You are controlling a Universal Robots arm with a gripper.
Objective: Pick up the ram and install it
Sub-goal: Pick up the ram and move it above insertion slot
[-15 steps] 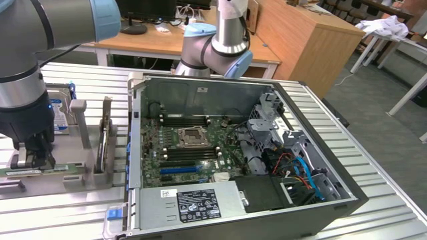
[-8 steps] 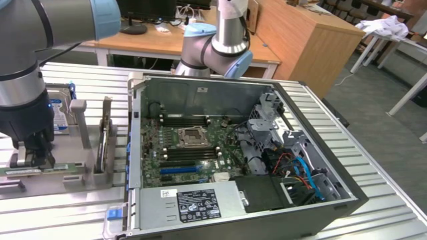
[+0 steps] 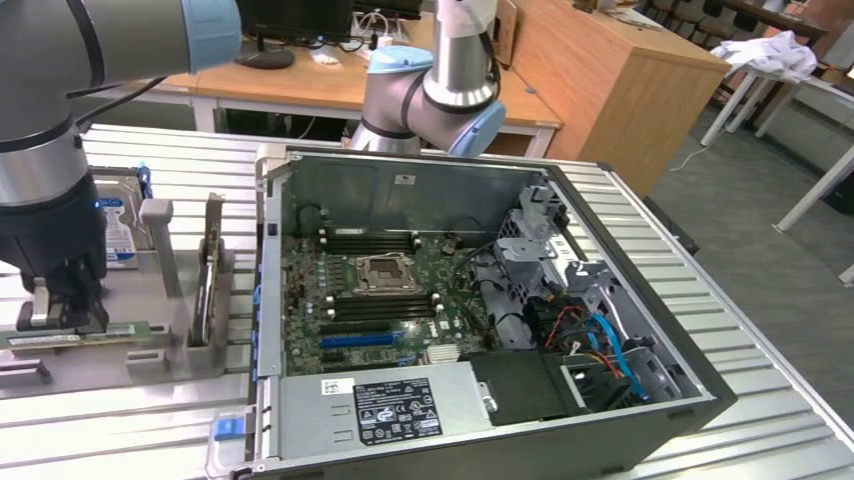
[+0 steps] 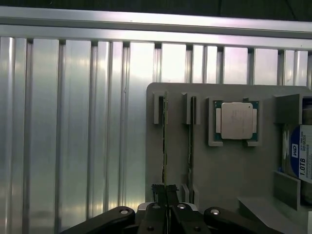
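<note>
gripper (image 4: 164, 191): you have it pinched shut on the ram (image 4: 165, 131);
ram: on edge lifted clear of the grey holder (image 4: 229, 170) slot; second stick (image 4: 191, 136) just beside it

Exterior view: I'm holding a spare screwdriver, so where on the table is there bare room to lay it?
Bare ribbed table lies between the grey holder and the table's near edge, and in a strip on the exterior view's right of the computer case. Crowded: the holder, over which the gripper is shut on the ram.

Ribbed metal table (image 3: 147, 440), grey holder (image 3: 94, 378), open computer case (image 3: 601, 440)
</note>
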